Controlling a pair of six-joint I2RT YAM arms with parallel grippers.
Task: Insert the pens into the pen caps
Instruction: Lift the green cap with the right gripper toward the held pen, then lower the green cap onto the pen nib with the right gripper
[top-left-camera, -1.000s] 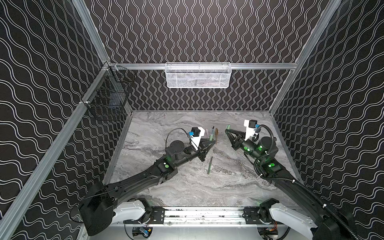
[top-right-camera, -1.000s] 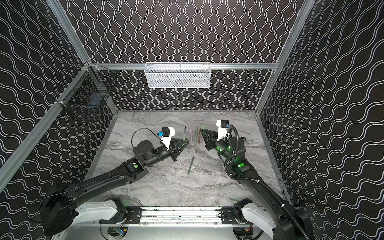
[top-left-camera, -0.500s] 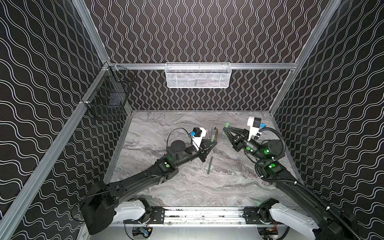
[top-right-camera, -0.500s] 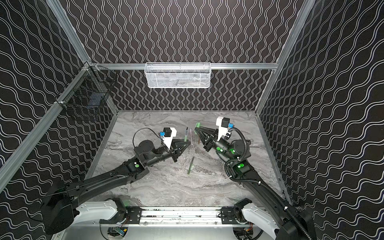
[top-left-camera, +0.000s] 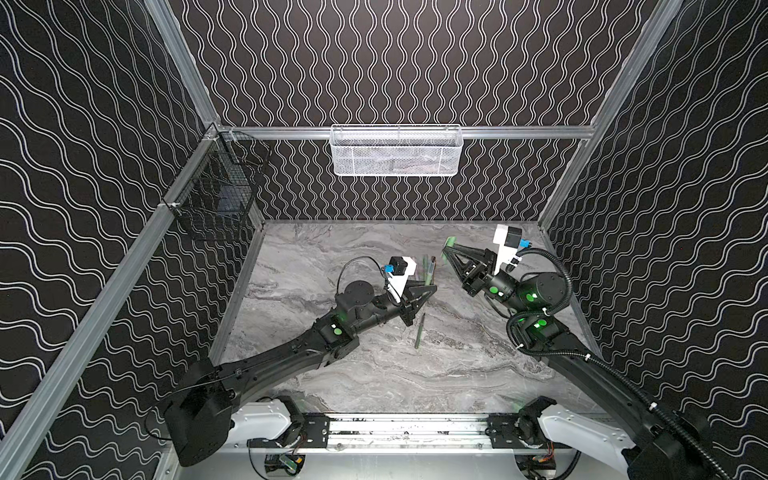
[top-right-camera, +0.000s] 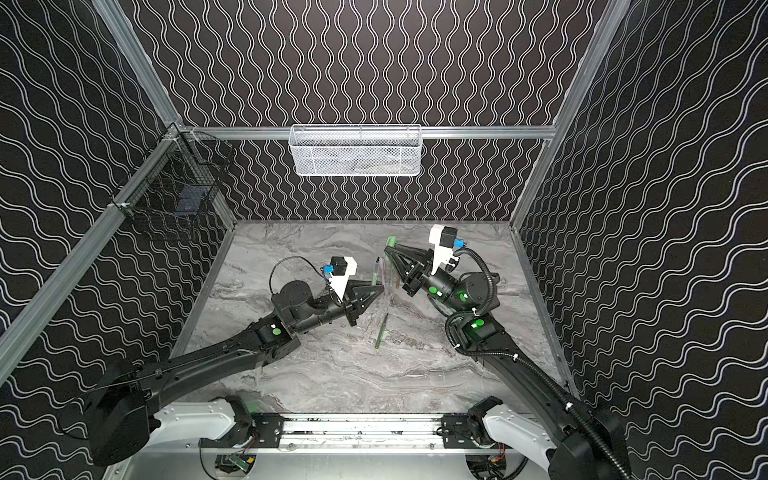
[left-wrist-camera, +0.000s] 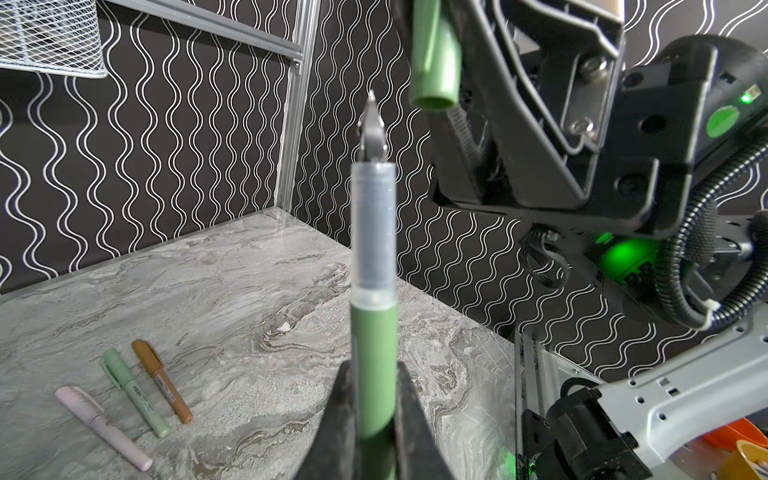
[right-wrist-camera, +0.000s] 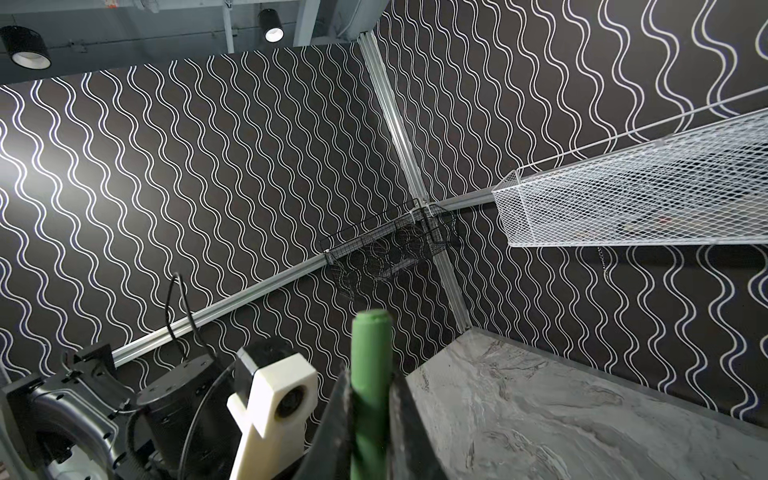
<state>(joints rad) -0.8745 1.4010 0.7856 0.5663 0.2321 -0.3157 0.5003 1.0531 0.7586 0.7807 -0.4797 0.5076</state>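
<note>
- Left jaws clamp the green pen; right jaws clamp the matching cap.
- Aligning step: the pen points just beside the cap's mouth; the next move calls for centring, then pushing.

The table is smooth grey marble-look, the white basket metal mesh, the green pen and cap matt plastic.
</note>
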